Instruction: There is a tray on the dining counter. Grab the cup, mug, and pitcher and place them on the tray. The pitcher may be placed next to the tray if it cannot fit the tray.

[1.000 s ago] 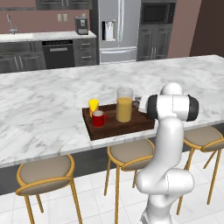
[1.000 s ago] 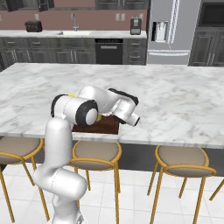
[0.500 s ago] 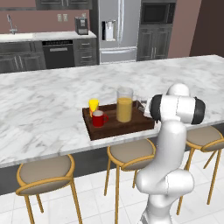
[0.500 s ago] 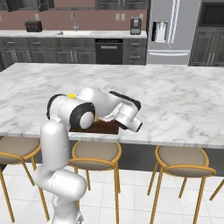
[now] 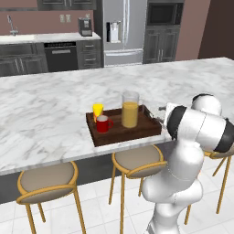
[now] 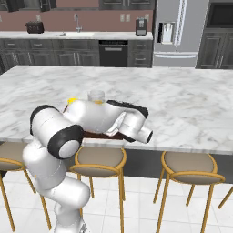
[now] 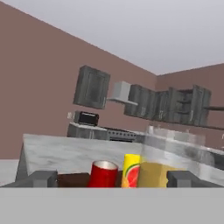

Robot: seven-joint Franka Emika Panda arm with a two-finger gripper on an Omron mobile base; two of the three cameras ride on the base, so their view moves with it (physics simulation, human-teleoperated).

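On the tray (image 5: 119,134) stand mug (image 5: 103,124), cup (image 5: 98,110), pitcher (image 5: 130,109).

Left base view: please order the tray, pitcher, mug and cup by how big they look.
1. tray
2. pitcher
3. mug and cup: look alike; the mug partly hides the cup, so unranked.

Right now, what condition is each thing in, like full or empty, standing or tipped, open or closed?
pitcher: upright on the tray, amber liquid most of the way up
mug: upright on the tray, near the cup
cup: upright on the tray
tray: flat on the dining counter, near its front edge
gripper: open, empty, level with the tray
stools: tucked under the counter, unoccupied
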